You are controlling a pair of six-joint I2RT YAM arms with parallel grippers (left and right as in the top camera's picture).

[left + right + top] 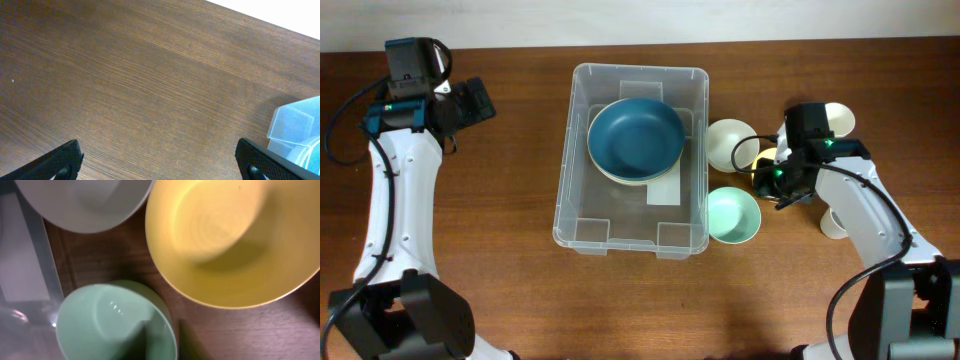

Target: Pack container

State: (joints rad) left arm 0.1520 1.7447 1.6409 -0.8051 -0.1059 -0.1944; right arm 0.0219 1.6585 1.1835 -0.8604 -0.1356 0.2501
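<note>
The clear plastic container [578, 190] stands mid-table and holds a blue bowl [635, 137] resting on a cream bowl. Its corner shows in the left wrist view [295, 125]. A mint green bowl [733, 215] sits on the table just right of it, also in the right wrist view [100, 325]. My right gripper [772, 188] is at that bowl's right rim, slightly open. My left gripper [480, 100] is open and empty over bare wood [160, 160], left of the container.
A white bowl [730, 143] and a yellow bowl [230, 240] lie right of the container, the yellow one partly under my right wrist. Another white bowl [840, 118] and a white cup [833, 222] stand further right.
</note>
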